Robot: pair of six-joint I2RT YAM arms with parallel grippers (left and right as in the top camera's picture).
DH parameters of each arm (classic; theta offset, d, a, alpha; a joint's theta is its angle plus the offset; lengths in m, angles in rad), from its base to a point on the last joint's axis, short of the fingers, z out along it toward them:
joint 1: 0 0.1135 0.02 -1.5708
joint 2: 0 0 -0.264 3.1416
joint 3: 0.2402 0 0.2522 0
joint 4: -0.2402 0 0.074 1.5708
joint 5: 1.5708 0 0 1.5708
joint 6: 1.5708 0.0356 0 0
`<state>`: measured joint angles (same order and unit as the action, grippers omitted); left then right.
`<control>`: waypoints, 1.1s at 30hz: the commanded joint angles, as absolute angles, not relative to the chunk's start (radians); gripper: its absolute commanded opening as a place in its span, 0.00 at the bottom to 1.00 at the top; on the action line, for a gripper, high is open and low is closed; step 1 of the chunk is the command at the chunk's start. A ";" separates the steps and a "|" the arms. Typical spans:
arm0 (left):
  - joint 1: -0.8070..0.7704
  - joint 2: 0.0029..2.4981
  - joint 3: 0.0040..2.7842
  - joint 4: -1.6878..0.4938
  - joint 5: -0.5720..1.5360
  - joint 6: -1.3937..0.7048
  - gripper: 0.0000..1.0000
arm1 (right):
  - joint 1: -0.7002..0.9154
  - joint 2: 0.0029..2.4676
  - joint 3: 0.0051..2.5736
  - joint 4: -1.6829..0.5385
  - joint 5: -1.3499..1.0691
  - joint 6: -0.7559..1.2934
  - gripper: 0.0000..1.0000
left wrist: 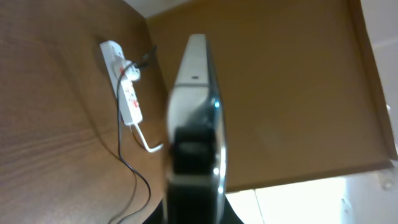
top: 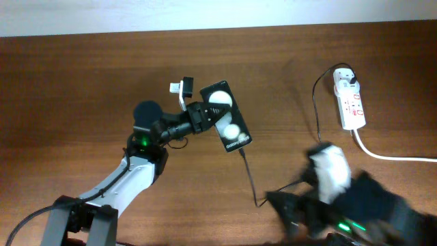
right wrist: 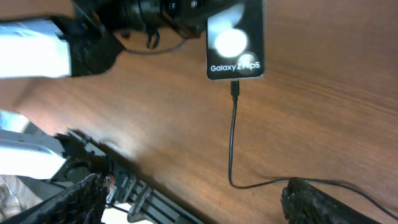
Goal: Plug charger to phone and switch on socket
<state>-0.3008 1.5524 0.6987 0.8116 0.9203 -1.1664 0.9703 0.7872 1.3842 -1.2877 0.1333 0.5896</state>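
The black phone (top: pixel 227 116), with two white round patches, is tilted above the table, and my left gripper (top: pixel 203 116) is shut on its left edge. In the left wrist view the phone (left wrist: pixel 196 68) shows edge-on between the fingers (left wrist: pixel 194 183). The charger's thin black cable (top: pixel 251 179) has its connector (right wrist: pixel 235 88) in the phone's lettered end (right wrist: pixel 236 65). It runs to the white plug (top: pixel 347 77) in the socket (top: pixel 352 106). My right gripper (top: pixel 290 205) is blurred low by the cable. Its fingers (right wrist: pixel 199 199) are wide apart and empty, with the cable (right wrist: pixel 232 143) beside the right finger.
The socket's thick white cord (top: pixel 392 156) runs off the right edge. The socket also shows in the left wrist view (left wrist: pixel 126 84), with the cable (left wrist: pixel 134 174) trailing from it. The table's front edge and frame (right wrist: pixel 149 199) lie below my right gripper.
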 commanded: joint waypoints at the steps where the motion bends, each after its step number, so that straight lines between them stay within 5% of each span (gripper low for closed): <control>1: -0.346 1.545 0.818 0.766 0.764 -1.145 0.00 | 0.968 0.657 1.399 -1.338 0.236 0.585 0.99; 7: -0.349 1.682 1.412 -0.215 0.647 -0.659 0.00 | 0.968 0.606 1.397 -1.395 0.249 0.585 0.99; 12: -0.349 2.041 1.723 -0.669 0.669 -0.425 0.00 | 0.968 0.606 1.397 -1.399 0.248 0.611 0.99; 17: -0.349 2.253 1.722 -0.768 0.670 -0.387 0.01 | 0.968 0.606 1.357 -1.399 0.248 0.616 0.99; 23: -0.349 2.263 1.721 -0.787 0.548 -0.387 0.29 | 0.968 0.606 1.263 -1.399 0.248 0.664 0.99; 27: -0.352 2.263 1.721 -0.792 0.525 -0.387 0.33 | 0.968 0.606 1.263 -1.399 0.248 0.664 0.99; 33: -0.352 2.263 1.721 -0.792 0.525 -0.387 0.52 | 0.968 0.606 1.263 -1.399 0.248 0.664 0.99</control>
<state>-0.3489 2.2669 1.7000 -0.7902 0.5320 -0.3996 0.9703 0.6075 1.2713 -1.4002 0.2321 0.6559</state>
